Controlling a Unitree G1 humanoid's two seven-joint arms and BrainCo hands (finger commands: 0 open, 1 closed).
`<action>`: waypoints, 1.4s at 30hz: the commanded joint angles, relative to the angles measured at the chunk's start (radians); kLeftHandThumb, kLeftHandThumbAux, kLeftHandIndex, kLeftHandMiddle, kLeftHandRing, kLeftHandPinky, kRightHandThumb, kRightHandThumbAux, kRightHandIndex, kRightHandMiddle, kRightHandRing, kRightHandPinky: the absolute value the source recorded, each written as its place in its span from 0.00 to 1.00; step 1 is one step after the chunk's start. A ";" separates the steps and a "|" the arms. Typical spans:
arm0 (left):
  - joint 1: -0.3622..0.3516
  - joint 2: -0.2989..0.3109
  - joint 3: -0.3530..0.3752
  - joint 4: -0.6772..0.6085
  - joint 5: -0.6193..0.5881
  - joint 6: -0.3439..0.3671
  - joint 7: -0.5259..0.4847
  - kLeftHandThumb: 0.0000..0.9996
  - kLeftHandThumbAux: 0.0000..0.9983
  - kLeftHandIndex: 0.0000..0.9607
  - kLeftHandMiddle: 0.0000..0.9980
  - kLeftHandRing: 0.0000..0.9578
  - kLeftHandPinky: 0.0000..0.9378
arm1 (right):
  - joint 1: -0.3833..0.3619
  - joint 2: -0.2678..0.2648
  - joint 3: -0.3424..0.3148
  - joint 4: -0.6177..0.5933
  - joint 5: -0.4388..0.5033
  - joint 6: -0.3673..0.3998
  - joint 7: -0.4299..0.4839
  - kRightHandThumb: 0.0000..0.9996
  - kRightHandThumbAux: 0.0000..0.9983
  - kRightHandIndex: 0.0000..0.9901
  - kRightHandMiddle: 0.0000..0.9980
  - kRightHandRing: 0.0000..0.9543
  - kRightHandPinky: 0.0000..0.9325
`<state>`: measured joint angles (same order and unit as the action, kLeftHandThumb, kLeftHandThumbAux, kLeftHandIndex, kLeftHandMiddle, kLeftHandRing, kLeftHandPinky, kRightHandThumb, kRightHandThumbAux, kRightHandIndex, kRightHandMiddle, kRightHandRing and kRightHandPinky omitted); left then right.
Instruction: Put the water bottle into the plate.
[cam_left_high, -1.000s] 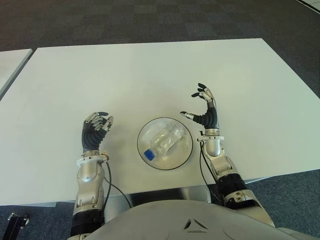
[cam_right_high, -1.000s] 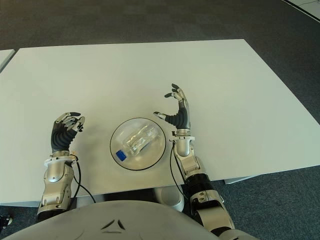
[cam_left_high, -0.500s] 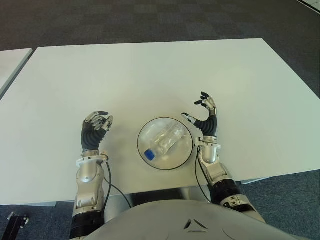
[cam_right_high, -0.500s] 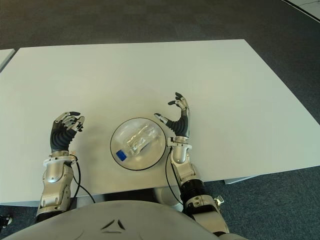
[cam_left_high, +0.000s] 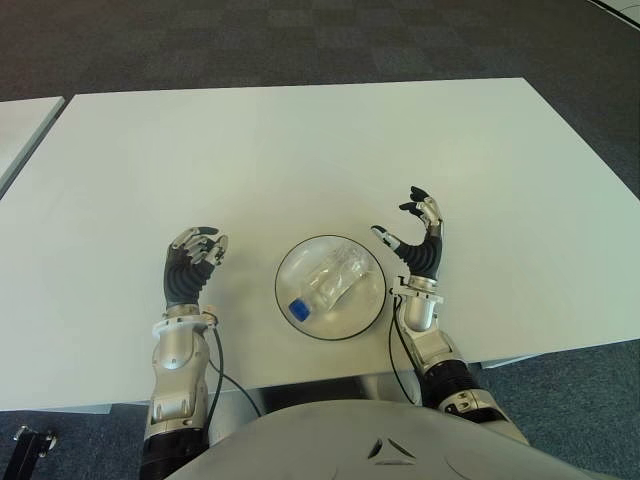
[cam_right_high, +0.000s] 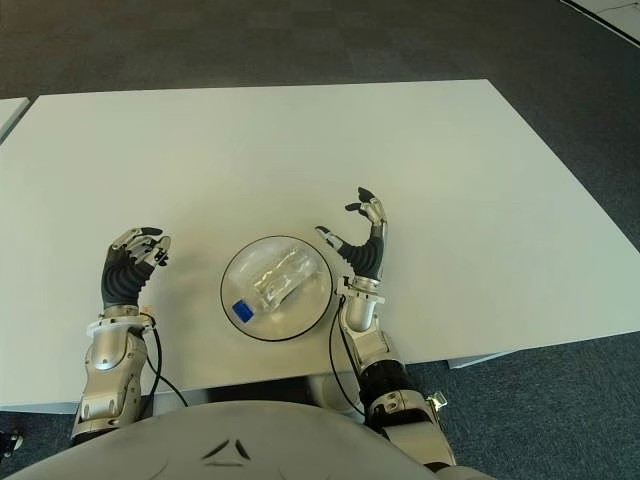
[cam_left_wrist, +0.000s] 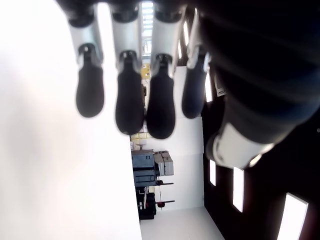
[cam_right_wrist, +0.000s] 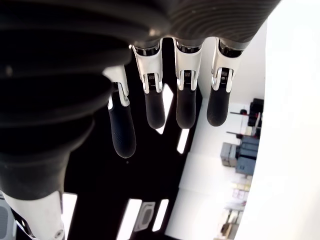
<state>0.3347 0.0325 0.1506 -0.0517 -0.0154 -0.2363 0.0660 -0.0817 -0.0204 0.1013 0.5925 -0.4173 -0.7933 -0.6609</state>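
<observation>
Two hands were out over the white table (cam_left_high: 300, 140) in the left eye view, close to its near edge, with the plate (cam_left_high: 363, 310) sitting between them. The water bottle (cam_left_high: 328, 283) lay on its side inside the plate, clear body pointing toward the far right, blue cap (cam_left_high: 297, 309) toward the near edge. The right hand (cam_left_high: 419, 240) showed just beside the plate's right rim, palm turned toward it, fingers spread and holding nothing. The left hand (cam_left_high: 190, 262) showed well apart from the plate on its left side, fingers loosely curled, nothing in them either.

Right eye view, same deal: the bottle sat in the plate, the right hand right next to the rim, the left hand off toward the table's left edge. Dark carpet (cam_right_high: 300, 40) ran beyond the far edge.

Left wrist view was basically all fingertips (cam_left_wrist: 129, 102), four dark pads hanging side by side with open space under them, so no grip on anything. Background looked like a room with some equipment, hard to say what exactly.

Right wrist view showed that hand's fingers (cam_right_wrist: 186, 102) stretched out and separated, also gripping nothing.
</observation>
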 joint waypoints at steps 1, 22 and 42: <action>0.009 0.003 -0.007 0.003 0.012 0.017 -0.006 0.71 0.71 0.45 0.65 0.66 0.64 | 0.010 -0.015 0.008 0.028 0.009 -0.052 0.035 0.70 0.73 0.44 0.64 0.68 0.72; 0.000 0.003 -0.026 0.049 0.012 0.016 -0.023 0.70 0.72 0.45 0.64 0.65 0.64 | 0.074 -0.095 0.015 -0.136 0.017 0.155 0.260 0.70 0.73 0.44 0.67 0.70 0.70; -0.063 -0.013 0.003 0.195 -0.104 0.008 -0.081 0.71 0.71 0.45 0.63 0.64 0.63 | 0.095 -0.217 -0.011 -0.217 0.071 0.327 0.498 0.71 0.73 0.44 0.62 0.65 0.61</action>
<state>0.2796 0.0249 0.1467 0.1104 -0.1048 -0.2358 -0.0013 0.0006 -0.2221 0.0997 0.3699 -0.3683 -0.4853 -0.1862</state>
